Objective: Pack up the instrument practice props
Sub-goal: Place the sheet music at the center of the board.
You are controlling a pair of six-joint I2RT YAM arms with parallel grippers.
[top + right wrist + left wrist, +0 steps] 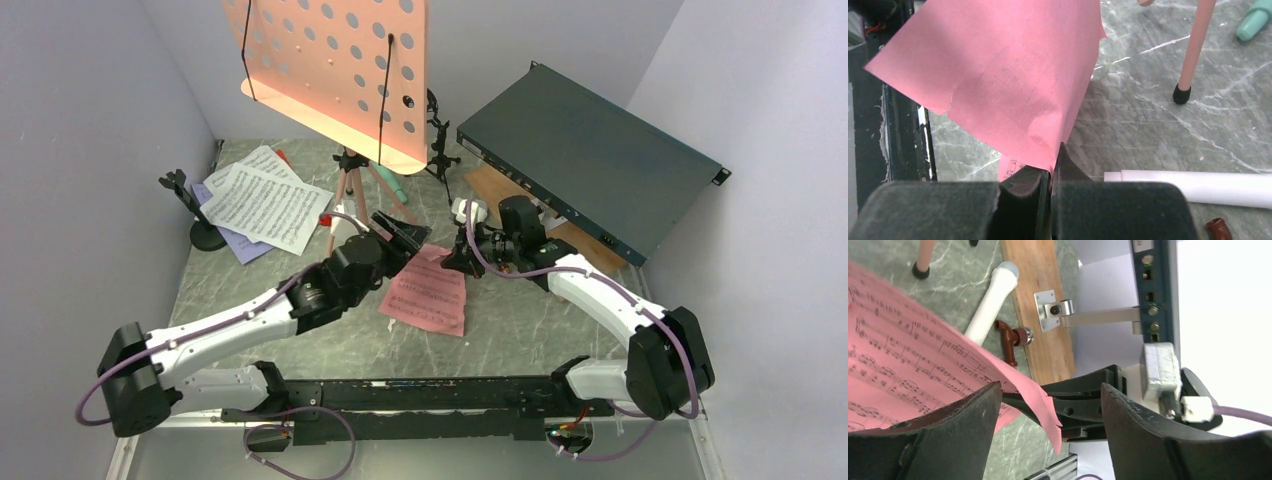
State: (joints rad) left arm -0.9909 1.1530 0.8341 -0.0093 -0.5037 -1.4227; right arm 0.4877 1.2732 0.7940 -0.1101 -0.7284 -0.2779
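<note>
The red sheet-music page [428, 292] hangs in the air above the table by its far corner. My right gripper [456, 262] is shut on that corner; in the right wrist view the red page [998, 75] rises from the closed right gripper [1052, 175]. My left gripper [1050, 405] is open around the same corner of the red page [908, 355] without touching it. The pink perforated music tripod [330, 70] stands behind. White pages [265, 205] lie on a lavender page [225, 242]. The white microphone [990, 300] and green microphone [1255, 22] lie on the table.
A black microphone mount [190, 210] stands at the left, another [437, 130] behind the tripod. The dark green metal box [590, 170] rests over a wooden board [490, 185] at the right. A pink tripod leg [1193, 55] stands near the right gripper.
</note>
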